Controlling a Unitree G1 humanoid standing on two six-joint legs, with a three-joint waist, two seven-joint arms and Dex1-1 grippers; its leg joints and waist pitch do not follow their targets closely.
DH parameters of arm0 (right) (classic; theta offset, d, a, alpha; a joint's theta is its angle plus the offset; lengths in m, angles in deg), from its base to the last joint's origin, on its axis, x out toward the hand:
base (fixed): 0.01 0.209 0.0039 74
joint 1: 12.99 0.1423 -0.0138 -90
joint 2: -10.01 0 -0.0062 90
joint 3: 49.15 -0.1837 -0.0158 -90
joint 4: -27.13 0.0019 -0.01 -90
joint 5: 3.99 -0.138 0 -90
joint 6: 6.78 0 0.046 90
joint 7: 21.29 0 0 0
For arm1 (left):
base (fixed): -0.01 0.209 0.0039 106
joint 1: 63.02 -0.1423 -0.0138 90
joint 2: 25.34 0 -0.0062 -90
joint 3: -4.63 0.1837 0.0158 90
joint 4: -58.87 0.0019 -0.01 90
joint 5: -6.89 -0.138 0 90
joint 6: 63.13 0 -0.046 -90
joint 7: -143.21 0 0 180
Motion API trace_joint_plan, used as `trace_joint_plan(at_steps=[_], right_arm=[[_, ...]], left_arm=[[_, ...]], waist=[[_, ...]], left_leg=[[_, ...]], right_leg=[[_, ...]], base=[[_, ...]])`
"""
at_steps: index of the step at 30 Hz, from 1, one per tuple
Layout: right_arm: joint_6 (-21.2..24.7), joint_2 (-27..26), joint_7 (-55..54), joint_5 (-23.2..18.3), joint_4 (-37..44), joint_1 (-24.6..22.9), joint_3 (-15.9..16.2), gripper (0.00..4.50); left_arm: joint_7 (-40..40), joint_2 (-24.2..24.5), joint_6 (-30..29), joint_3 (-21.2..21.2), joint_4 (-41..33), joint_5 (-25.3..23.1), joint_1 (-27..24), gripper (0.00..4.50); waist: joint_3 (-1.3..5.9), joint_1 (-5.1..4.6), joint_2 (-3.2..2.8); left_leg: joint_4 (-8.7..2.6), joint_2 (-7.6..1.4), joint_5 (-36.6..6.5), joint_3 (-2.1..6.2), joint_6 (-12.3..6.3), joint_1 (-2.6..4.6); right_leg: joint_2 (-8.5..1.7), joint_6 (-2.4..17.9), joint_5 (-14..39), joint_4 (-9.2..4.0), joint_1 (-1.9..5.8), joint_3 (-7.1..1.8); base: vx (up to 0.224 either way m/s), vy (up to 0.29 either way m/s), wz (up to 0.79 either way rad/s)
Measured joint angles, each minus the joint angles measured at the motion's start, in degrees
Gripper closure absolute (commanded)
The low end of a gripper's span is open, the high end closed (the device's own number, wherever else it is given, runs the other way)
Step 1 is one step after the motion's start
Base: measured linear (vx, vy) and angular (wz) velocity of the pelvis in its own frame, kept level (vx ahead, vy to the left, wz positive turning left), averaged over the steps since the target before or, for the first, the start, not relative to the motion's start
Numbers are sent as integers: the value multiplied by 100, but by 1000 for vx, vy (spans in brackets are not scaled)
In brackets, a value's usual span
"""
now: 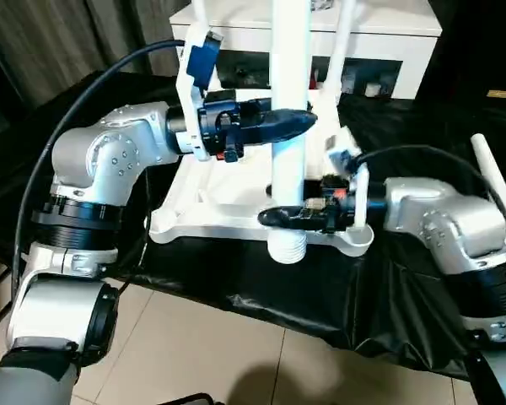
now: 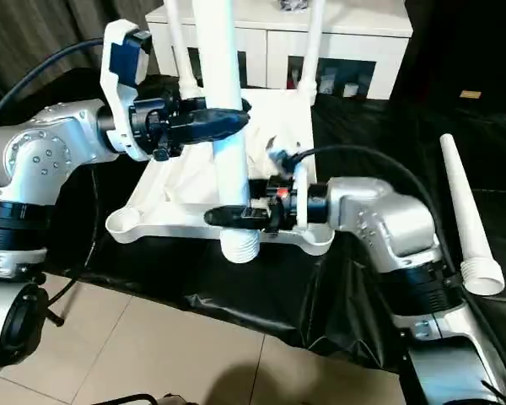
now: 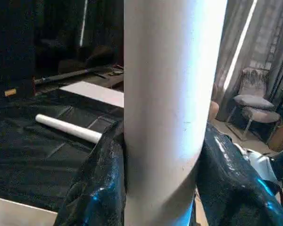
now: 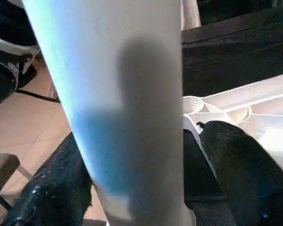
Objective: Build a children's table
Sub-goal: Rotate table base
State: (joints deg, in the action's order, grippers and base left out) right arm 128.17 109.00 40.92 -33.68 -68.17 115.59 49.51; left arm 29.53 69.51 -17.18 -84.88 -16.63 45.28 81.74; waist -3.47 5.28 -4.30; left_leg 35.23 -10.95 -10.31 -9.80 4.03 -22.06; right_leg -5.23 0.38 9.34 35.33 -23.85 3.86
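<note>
Two legs (image 1: 344, 38) already stand in the far sockets of the upturned tabletop (image 1: 204, 221). The left hand (image 1: 297, 122) clamps a third leg (image 1: 288, 93) upright by its near edge; a fourth leg (image 2: 464, 215) lies apart, unfitted.

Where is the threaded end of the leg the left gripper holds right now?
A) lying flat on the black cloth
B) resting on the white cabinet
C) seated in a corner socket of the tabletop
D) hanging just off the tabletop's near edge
D: the held leg stands upright in the left gripper, and its threaded end hangs in front of the tabletop near edge, in no socket.
</note>
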Motion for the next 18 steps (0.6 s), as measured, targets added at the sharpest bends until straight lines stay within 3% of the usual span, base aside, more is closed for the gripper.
trace_joint_plan(at_steps=[8, 9, 18], right_arm=[[79, 3, -22, -10, 11, 0, 1, 24], [118, 5, 0, -18, 12, 0, 1, 53], [308, 4, 12, -160, 14, -1, 2, 119]], left_arm=[[0, -4, 17, 0, 20, -4, 0, 273], [0, -4, 20, 0, 37, -4, 0, 273], [0, -31, 25, 0, 41, -4, 0, 273]], waist=[[0, -3, 0], [0, -2, 0], [2, -2, -4]], left_leg=[[1, 0, 0, 0, 0, 0], [1, 0, 0, 0, 0, 0], [2, 0, 0, 0, 0, 0]], right_leg=[[0, 0, 0, 0, 0, 0], [0, 0, 0, 0, 0, 0], [0, 0, 0, 0, 1, 0]], base=[[0, 0, 0], [0, 0, 0], [0, 0, 0]])
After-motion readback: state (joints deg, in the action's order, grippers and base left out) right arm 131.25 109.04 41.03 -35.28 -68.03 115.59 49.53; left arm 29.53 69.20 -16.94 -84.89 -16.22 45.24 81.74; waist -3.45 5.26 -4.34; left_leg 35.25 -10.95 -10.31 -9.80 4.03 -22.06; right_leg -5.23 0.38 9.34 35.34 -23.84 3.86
